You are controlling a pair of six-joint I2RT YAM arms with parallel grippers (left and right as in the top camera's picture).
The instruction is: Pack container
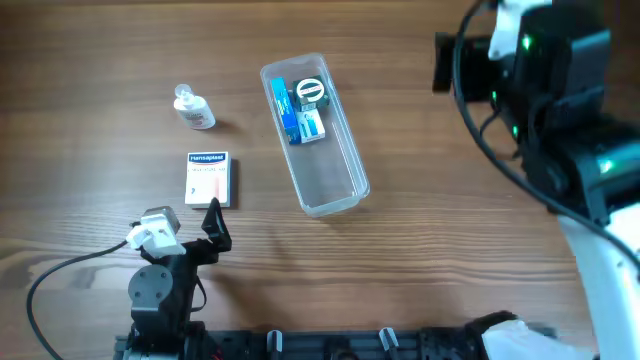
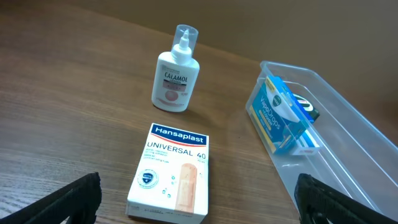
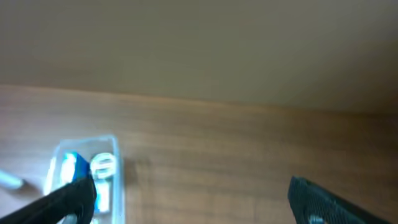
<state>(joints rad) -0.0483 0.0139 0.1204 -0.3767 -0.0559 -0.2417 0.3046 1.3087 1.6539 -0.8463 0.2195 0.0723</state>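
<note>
Desk [image 1: 450, 250] holdings: my left jaws, spread and empty, face the plaster box [image 2: 171, 174], lotion bottle [image 2: 173, 74] behind, container [image 1: 335, 180] with blue boxes [image 2: 277, 115] right; my right jaws likewise spread, empty.

Blurred frame: wooden desk [image 3: 236, 149] beneath a plain beige backdrop [image 3: 199, 43]; clear container [image 3: 87, 140] at lower left, holding a blue box [image 3: 69, 167] and a round whitish item [image 3: 104, 165]; right gripper [image 3: 193, 182], dark jaws spread wide, one overlapping the container.
</note>
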